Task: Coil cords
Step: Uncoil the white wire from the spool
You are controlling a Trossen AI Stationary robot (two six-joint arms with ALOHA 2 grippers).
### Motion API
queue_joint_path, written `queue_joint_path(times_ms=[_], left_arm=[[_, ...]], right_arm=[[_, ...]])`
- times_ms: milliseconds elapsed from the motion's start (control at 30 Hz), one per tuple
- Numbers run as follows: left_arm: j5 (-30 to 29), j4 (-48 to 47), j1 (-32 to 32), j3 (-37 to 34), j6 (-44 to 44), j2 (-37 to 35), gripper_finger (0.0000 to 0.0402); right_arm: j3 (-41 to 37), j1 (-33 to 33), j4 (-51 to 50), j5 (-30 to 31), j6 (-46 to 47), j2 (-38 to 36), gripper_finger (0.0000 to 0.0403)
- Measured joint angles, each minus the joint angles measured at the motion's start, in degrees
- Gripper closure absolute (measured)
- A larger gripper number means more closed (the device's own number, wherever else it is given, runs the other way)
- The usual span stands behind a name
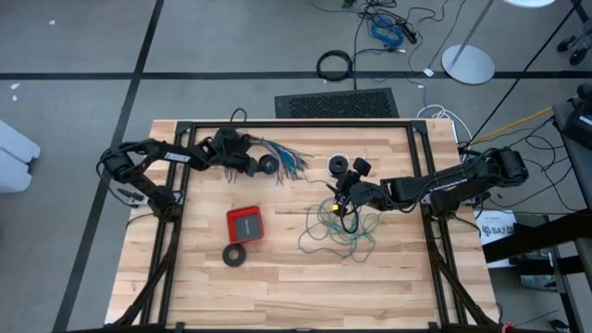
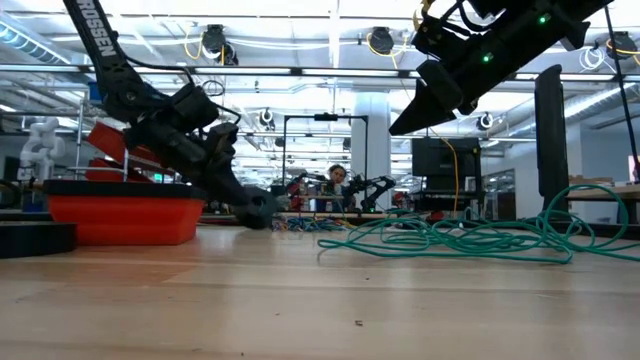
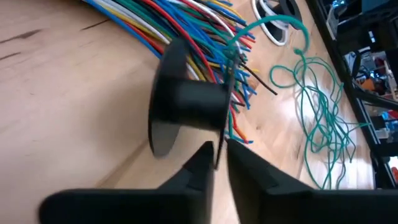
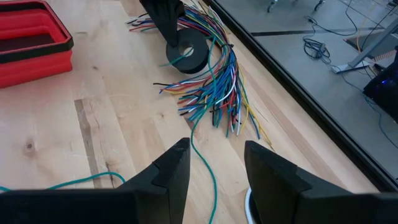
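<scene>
A loose tangle of teal-green wire (image 1: 338, 231) lies on the table right of centre. One strand (image 3: 273, 22) runs to a black spool (image 3: 186, 99), which sits by the fanned coloured wires (image 1: 289, 159). My left gripper (image 3: 219, 158) is at the spool, its fingers almost together. My right gripper (image 4: 214, 168) hangs open above the table near the tangle's far end. A teal strand (image 4: 202, 149) passes on the table below its fingers. A white ring (image 1: 340, 165) with a small black round piece lies just beyond it. My left gripper pinches the thin rim of the spool's flange (image 3: 227, 124) between its two fingertips. The fingers slant down from the table's left side. The spool (image 4: 186, 53) rests on the table against the ends of the coloured wires, with the teal strand leading off it.
A red box (image 1: 244, 224) stands near the table's middle, with a black tape-like ring (image 1: 235, 255) on its near side. The coloured wires (image 4: 214, 93) fan out between the two grippers. Bare wood stretches along the near edge.
</scene>
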Motion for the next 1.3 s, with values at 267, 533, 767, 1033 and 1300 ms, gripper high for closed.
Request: queue_joint_path(times_ms=[267,533,767,1033,1300], left_arm=[[-0.04,0.03,1.14,0.0,-0.21,0.02,0.0204],[3.13,0.19,4.34,0.0,-0.31,0.02,0.0141],[3.5,0.11,2.36,-0.02,3.32,-0.56,0.0139],[-3.12,2.46,-9.68,-0.02,5.5,-7.83,0.0139],[-23.43,9.89,-29.92,-0.02,9.01,-13.84,0.0139]], right_arm=[[0.01,0.0,-0.5,0.0,0.03,0.0,0.0262],[0.02,0.0,-0.87,0.02,-0.15,0.0,0.0262],[0.02,-0.02,-4.82,1.31,0.0,0.0,0.0262],[0.02,-1.61,-8.51,1.66,0.04,0.0,0.0262],[-2.01,-8.41,-9.22,-4.15,-8.43,0.0,0.0262]])
